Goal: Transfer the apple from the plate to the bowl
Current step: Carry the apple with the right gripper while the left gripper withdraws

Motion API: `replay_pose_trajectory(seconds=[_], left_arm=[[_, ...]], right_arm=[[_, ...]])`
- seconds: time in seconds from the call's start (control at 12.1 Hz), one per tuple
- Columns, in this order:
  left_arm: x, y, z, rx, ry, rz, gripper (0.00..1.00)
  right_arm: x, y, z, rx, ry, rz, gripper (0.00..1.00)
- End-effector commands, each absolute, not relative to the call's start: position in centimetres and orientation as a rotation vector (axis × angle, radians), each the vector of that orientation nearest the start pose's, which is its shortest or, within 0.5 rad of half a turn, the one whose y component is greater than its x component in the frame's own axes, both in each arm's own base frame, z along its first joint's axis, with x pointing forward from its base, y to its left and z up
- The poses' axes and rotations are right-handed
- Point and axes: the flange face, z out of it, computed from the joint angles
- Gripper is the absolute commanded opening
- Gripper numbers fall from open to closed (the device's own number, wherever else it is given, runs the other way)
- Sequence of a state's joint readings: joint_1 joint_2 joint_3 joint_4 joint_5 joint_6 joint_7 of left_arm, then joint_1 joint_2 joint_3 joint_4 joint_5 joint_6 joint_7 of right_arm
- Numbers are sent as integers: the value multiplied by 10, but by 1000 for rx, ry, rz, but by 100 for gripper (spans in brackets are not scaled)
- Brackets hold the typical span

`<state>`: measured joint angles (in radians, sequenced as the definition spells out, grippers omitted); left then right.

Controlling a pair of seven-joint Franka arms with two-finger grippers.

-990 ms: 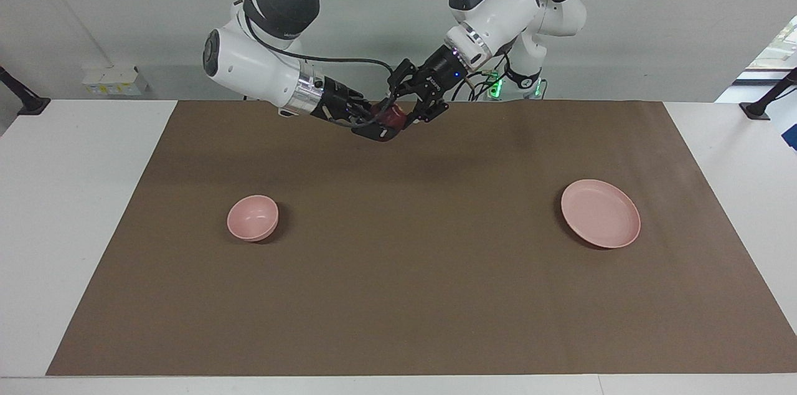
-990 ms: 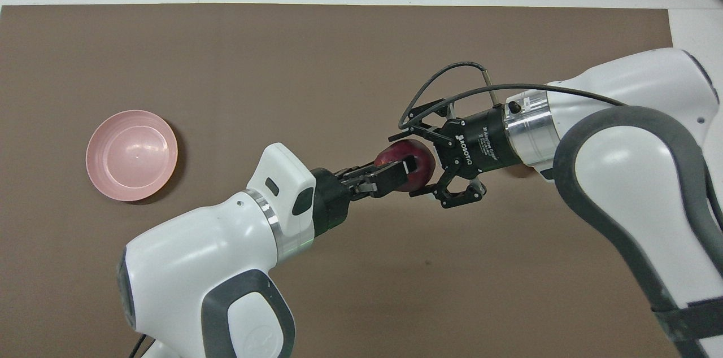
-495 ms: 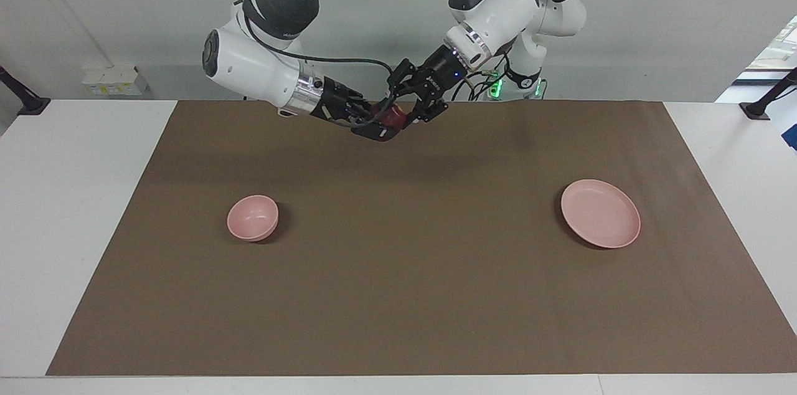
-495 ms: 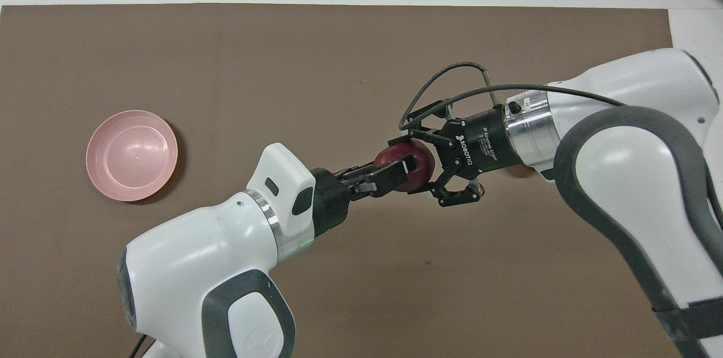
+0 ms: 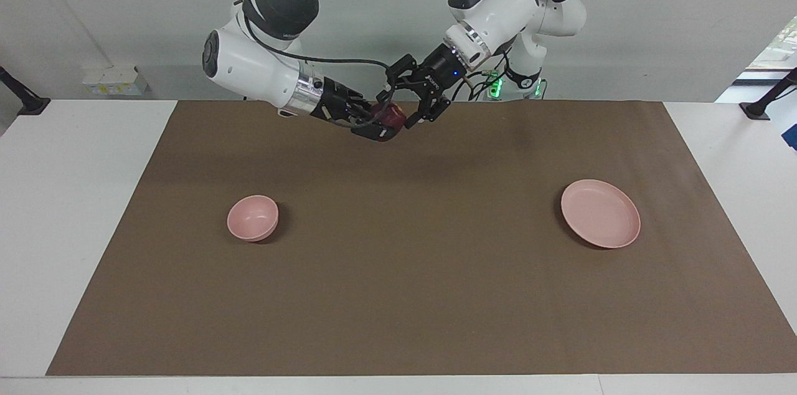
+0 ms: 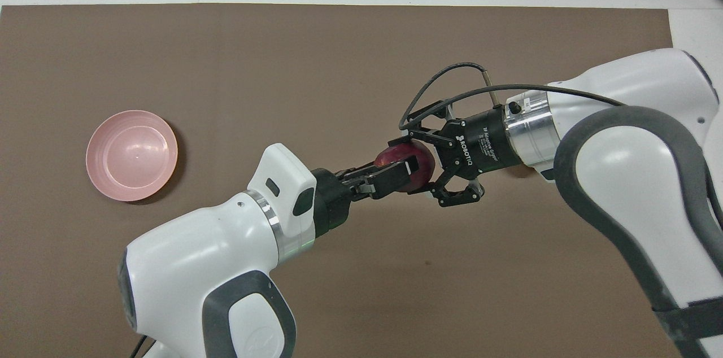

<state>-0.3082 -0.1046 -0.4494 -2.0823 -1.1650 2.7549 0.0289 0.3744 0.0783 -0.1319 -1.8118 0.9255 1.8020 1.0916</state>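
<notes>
Since the frame half a second earlier, we saw the left gripper (image 5: 403, 102) spread its fingers and let go of the apple (image 6: 412, 152), while the bowl and the plate lay where they had been. Its jaws stood apart on either side of the fruit, and in the facing view we could make out a gap between them and the dark red skin. From the overhead view one of its fingers crossed in front of the apple, so we could not judge contact there. The right gripper (image 6: 419, 166) met it head on, its fingers closed on the apple and bearing it alone, with the outer links splayed to the sides. We found the apple up in the air between the two wrists, over the strip of the brown mat (image 5: 398, 289) closest to the robots and about midway along the table's length. Going outward, the small pink bowl (image 5: 252, 218) sat on the mat toward the right arm's end, well apart from the apple. The wide pink plate (image 5: 600, 213) sat toward the left arm's end, about as near to the robots as the bowl. We saw the white table (image 5: 75, 227) showing around the mat's edges.
</notes>
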Motion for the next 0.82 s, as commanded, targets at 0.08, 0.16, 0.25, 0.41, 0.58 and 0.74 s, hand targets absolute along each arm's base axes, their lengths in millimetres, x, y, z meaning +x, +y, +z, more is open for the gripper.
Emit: replay_pose_trajectory(seconds=[0.08,0.16,0.25,0.41,0.58,0.74], left_arm=[[441,-357,544,2145,164,435,100],[450,-348,541,2152,180,427,100],[458,-338,539,2158,192,415,100],[471,-321,537,2180,201,425,100],[486,-299,534,2184,247,433,100],[493,-287,532,2197,254,430,100]], right_arm=[[550,206,518,-1993,1267,802,0],[550,206,518,-1993,1267,802,0],[550,206,518,-1993,1267,802,0],[549,204,517,-1996,1266,807,0],[549,197,517,-2000,1255,823,0],[549,174,515,-2018,1212,846,0]])
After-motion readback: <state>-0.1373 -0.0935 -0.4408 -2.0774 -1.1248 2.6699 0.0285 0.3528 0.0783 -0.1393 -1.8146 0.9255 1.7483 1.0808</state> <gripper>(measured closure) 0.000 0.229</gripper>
